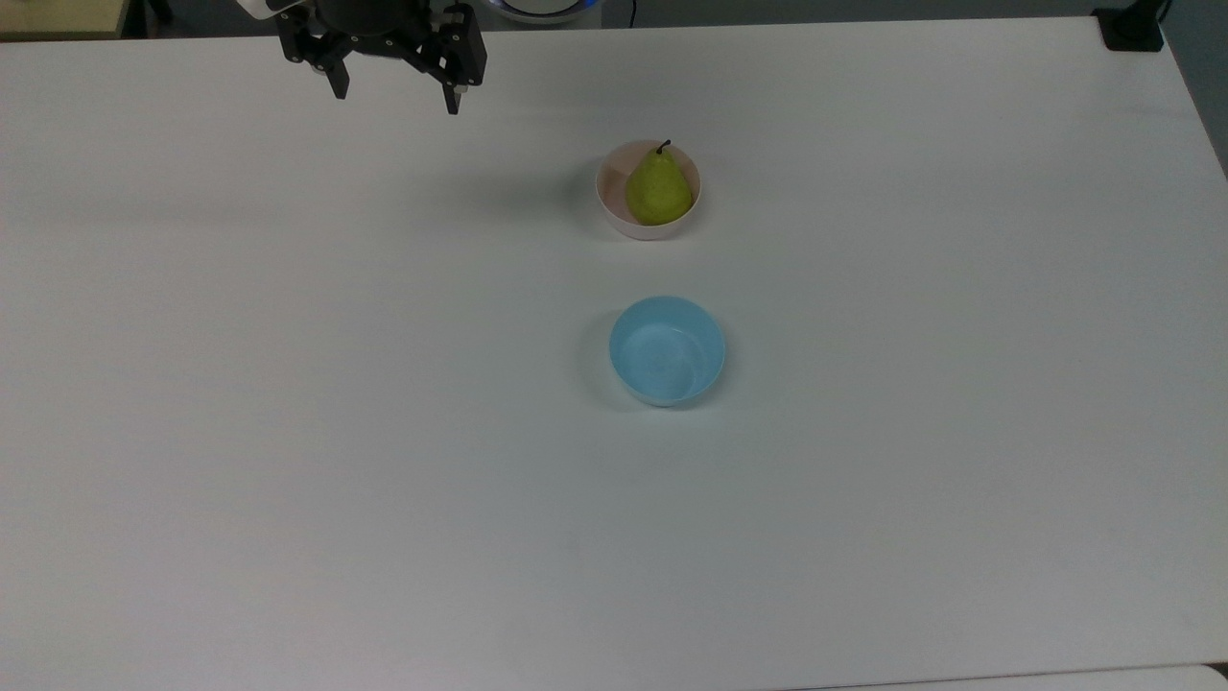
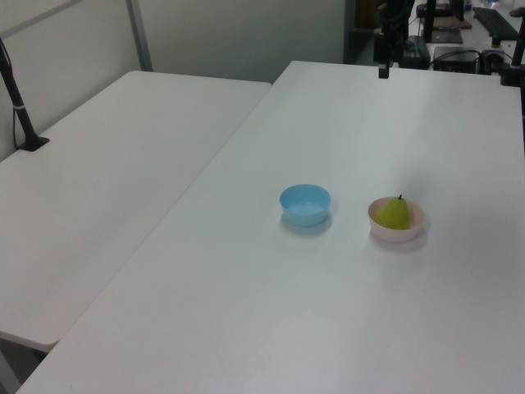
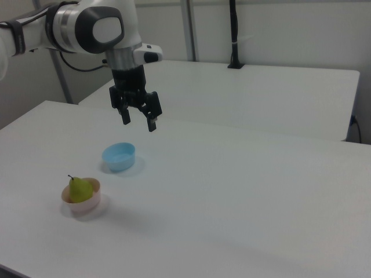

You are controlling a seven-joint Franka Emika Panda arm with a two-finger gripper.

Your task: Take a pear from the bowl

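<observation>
Since the pear (image 1: 658, 188) is cradled upright in the bowl (image 1: 614, 213) mid-desk, the claw (image 1: 396, 94) is held spread apart near the far edge.

Item count: one pear (image 1: 658, 188), one pink bowl (image 1: 614, 213), one light blue bowl (image 1: 667, 351), one hand (image 1: 395, 101).

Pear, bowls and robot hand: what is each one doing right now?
pear: sitting stem-up inside the pink bowl, not held.
pink bowl: upright on the table, holding the pear.
light blue bowl: upright, empty.
end effector: open, up in the air, holding nothing, away from both bowls.
</observation>
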